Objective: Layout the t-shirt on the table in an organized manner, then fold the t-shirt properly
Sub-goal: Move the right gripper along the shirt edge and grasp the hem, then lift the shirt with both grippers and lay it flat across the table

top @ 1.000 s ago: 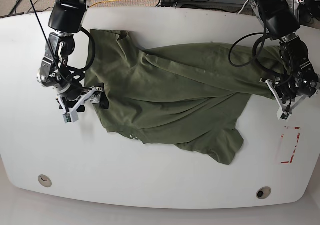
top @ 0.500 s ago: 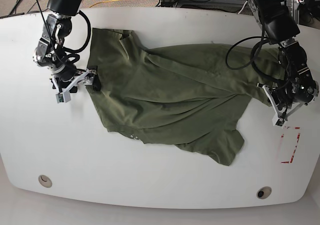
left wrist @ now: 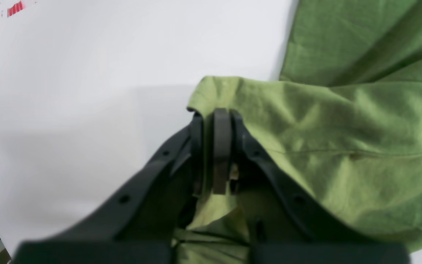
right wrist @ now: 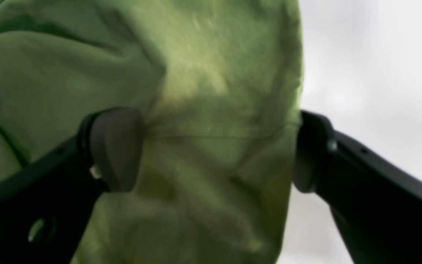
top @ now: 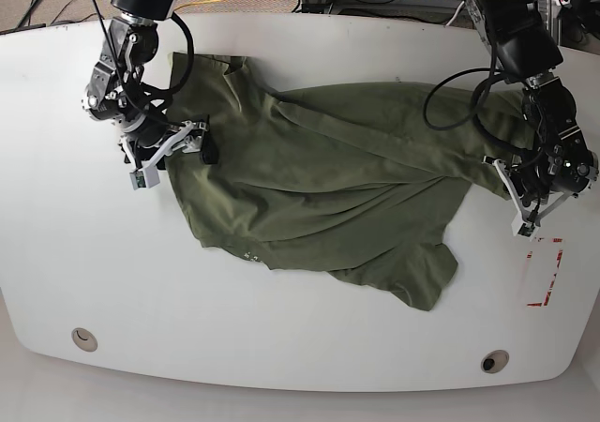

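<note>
Right gripper (top: 187, 145) now inward over t-shirt (top: 328, 188), unclenched (left gripper (left wrist: 216, 117) pinching hem).

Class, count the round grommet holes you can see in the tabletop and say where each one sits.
2. One hole is near the table's front edge on the view's left; the other near the front edge on the right. The t-shirt may hide more.

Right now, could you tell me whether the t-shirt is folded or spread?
Neither: the t-shirt lies loosely spread, creased and crooked on the table.
</note>
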